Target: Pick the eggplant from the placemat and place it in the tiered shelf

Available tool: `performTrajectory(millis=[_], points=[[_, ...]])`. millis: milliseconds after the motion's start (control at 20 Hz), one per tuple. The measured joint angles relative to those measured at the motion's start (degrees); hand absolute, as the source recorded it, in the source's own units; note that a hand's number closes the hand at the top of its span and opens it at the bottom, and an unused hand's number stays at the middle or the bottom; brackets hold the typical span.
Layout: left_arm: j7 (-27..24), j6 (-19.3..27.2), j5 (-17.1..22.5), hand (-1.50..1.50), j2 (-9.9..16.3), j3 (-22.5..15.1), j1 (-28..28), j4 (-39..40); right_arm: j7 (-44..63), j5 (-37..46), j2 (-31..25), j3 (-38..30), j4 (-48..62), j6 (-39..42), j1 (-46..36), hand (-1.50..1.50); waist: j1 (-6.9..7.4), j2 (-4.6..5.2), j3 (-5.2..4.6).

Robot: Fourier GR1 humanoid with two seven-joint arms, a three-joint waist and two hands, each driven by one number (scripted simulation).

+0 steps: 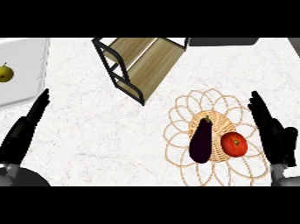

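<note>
On the white worktop (107, 127), the eggplant (202, 141) lies on the placemat (211, 135) beside a tomato (233, 144), the shelf (141, 63) near the far edge; left hand (24, 127) and right hand (271, 129) hold straight fingers, grasping nothing.

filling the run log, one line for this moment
eggplant on placemat | left hand open | right hand open | tiered shelf unloaded

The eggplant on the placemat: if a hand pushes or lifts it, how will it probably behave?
The eggplant looks long, rounded and glossy, so it may roll sideways and slip. It lies close beside the tomato, so a push could move that too.
</note>
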Motion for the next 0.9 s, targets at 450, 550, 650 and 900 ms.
performTrajectory(millis=[450,550,650,900], points=[[6.8,5.6,5.4,0.0,-7.3,3.8,-2.9,-6.6,13.2,2.1,4.8,-0.2,3.0,-6.5,-14.4,-1.5,1.81,0.11,-1.31],[8.7,6.7,6.2,0.0,-8.5,4.3,-2.8,-8.1,13.8,0.0,6.4,-1.9,2.6,-6.8,-15.8,-1.5,1.49,0.1,-1.32],[10.3,7.3,6.8,0.0,-8.9,5.2,-2.0,-10.4,14.0,-2.5,6.4,-3.4,0.8,-5.0,-16.2,-1.5,1.21,0.07,-1.33],[11.4,8.7,5.9,0.0,-10.7,5.3,-2.3,-10.4,20.2,-5.8,0.9,-2.8,-5.9,3.7,-17.5,-1.5,0.48,-0.03,-1.38]])
